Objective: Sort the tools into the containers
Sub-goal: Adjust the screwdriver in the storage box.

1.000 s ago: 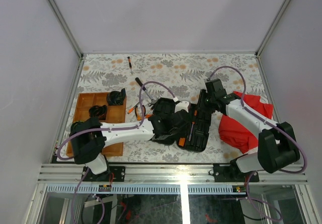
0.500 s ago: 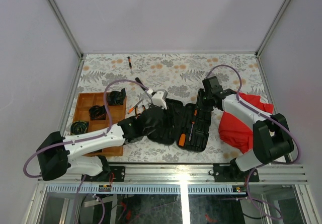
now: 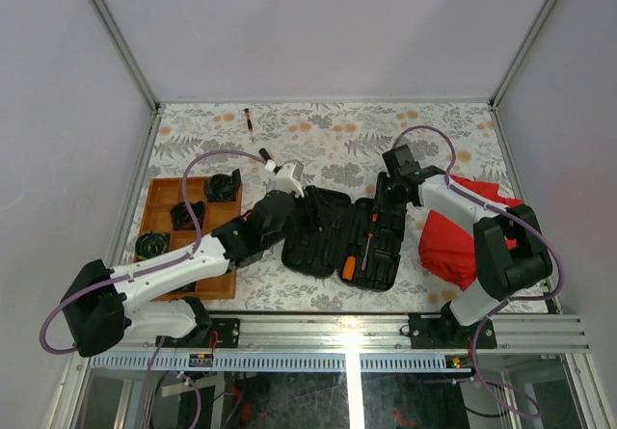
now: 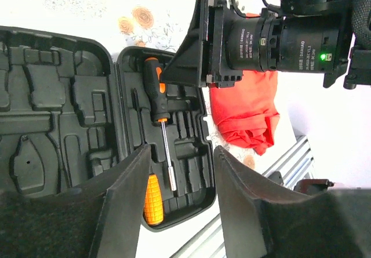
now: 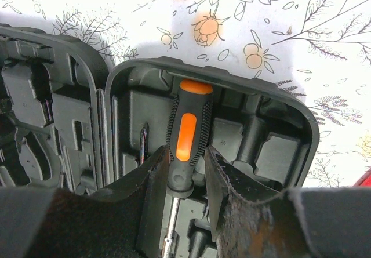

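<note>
Over the case's left half, my left claw (image 4: pixel 181 153) has pulled back from where it hung over the middle of the moulded halves a second ago, and its fingers have spread as it went. They now stand apart with nothing between them, so I judge that arm is done there and free for the next tool. My right claw (image 5: pixel 186 153) has barely shifted and sits at the far edge of the case's right half. Its fingers are narrow and straddle the black-and-orange handle of the screwdriver (image 4: pixel 156 90), which lies straight in its slot; whether they press the handle or only flank it, I cannot tell. The case lies open and flat. Its right half holds that screwdriver, a slim dark piece (image 5: pixel 143 145) just beside it, and a stubby orange handle (image 4: pixel 152 191) at the near edge, while the left half's slots look bare. Further left of the case, the wooden tray (image 3: pixel 166 198) carries black items (image 3: pixel 222 188) in three of its compartments, too small to name. Sorting is not finished, to my eye: one small driver (image 3: pixel 249 120) lies on the table (image 3: pixel 337 140) well beyond the case, and a red cloth (image 3: pixel 453 241) sits just right of the case.
</note>
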Robot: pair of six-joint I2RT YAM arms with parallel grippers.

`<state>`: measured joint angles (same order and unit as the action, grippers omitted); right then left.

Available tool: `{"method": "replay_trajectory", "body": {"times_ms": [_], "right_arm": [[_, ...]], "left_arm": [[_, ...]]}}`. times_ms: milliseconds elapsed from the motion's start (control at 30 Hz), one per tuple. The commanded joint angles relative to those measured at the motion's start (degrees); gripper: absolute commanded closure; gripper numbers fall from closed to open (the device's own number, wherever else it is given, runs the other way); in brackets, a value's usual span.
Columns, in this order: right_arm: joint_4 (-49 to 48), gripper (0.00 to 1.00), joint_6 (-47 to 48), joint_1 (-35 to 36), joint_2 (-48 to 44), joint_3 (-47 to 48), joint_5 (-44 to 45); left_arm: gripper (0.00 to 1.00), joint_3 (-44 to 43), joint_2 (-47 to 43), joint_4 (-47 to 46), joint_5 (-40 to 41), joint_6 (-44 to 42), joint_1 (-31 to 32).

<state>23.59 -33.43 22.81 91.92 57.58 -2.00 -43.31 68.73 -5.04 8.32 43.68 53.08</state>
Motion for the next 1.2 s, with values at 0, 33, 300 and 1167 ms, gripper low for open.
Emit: {"method": "replay_trajectory", "body": {"times_ms": [0, 33, 300, 1167], "right_arm": [[0.7, 0.62, 0.8, -0.2, 1.1, 2.7, 0.3], [0.6, 0.62, 0.9, -0.2, 1.3, 2.8, 0.1], [1.3, 0.64, 0.9, -0.1, 1.6, 2.9, -0.5], [1.8, 0.65, -0.5, 2.5, 1.8, 3.4, 0.6]], "left_arm": [[0.57, -1.9, -1.3, 1.9, 4.1, -0.5, -0.2], [0.58, -2.3, -1.1, 2.3, 3.9, -1.2, -0.4], [0.65, -2.7, -4.2, 4.0, 7.9, -3.0, -0.4], [0.76, -5.3, 2.8, 11.0, 7.3, 0.3, 3.0]]}}
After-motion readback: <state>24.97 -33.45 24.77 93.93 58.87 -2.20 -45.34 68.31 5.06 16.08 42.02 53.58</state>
